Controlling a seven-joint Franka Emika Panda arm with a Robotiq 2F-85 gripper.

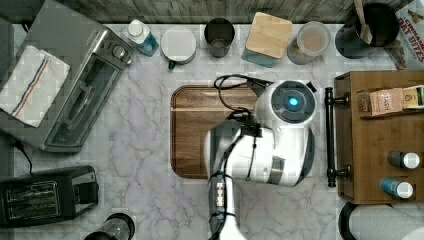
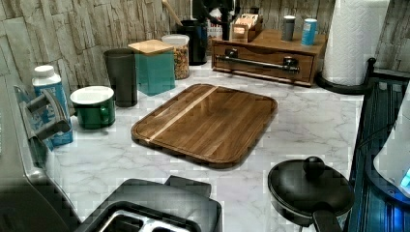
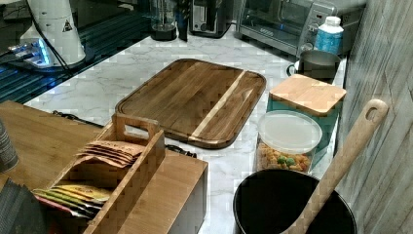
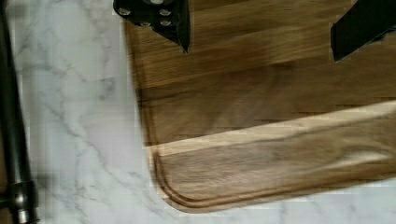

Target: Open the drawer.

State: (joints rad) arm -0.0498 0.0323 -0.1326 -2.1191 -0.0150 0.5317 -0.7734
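The counter (image 2: pixel 309 121) is glossy white marble with grey veins. On it lies a smooth, grooved wooden cutting board (image 2: pixel 208 123). Beside the board, the drawer (image 2: pixel 263 60) is matt brown wood with a black metal bar handle (image 2: pixel 256 62).

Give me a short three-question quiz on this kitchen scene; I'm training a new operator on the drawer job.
1. True or false: the claw is shut on the drawer handle.
2. What lies directly beneath the claw?
A. cutting board
B. toaster
C. green mug
3. Fill in: in the top view, the drawer sits at the cutting board's ____.

Key: 1 false, it is open and holds nothing; 2 A; 3 right.
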